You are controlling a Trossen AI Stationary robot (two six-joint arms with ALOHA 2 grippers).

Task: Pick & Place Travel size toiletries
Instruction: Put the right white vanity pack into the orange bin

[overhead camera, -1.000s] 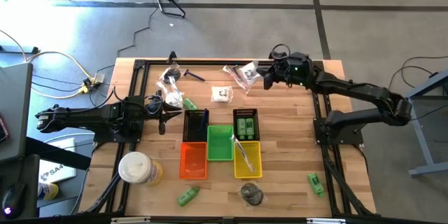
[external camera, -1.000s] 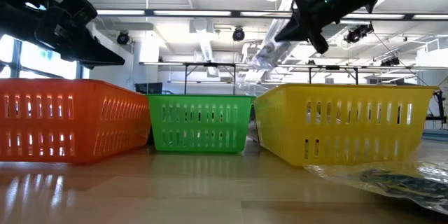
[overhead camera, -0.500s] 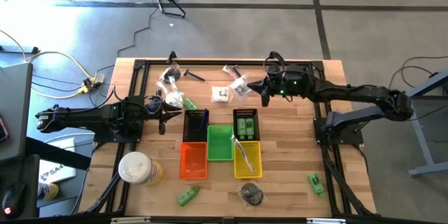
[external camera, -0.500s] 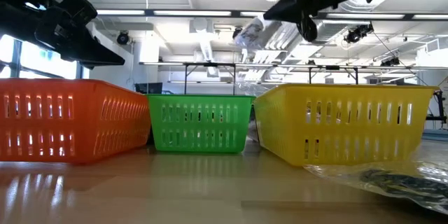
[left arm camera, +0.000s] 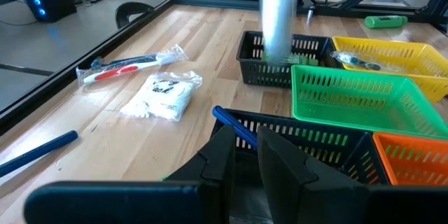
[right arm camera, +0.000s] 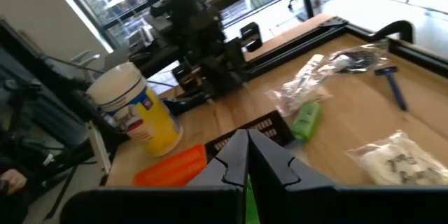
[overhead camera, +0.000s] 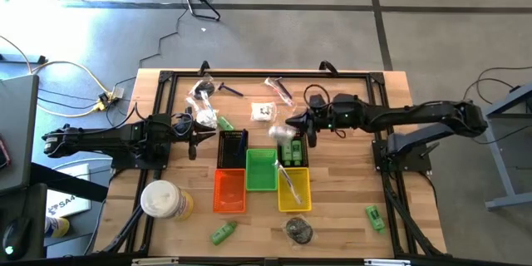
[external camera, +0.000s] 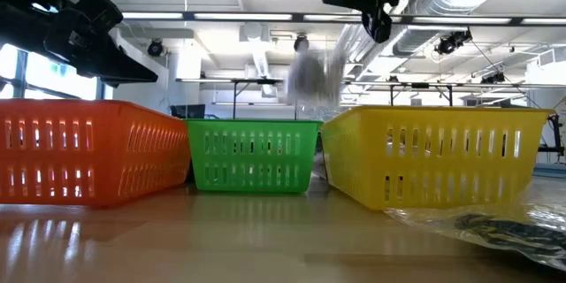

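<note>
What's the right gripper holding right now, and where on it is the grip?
The right gripper, shut, holds a clear-wrapped packet by its top edge; it dangles over the black basket.

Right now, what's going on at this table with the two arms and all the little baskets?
The right claw is shut on a clear-wrapped toiletry packet and holds it in the air above the black slatted basket with green bottles, next to the green plastic basket. The packet shows blurred in the low view. The left claw waits beside the other black basket, holding nothing that can be seen. More wrapped toiletries lie on the wooden table.
</note>
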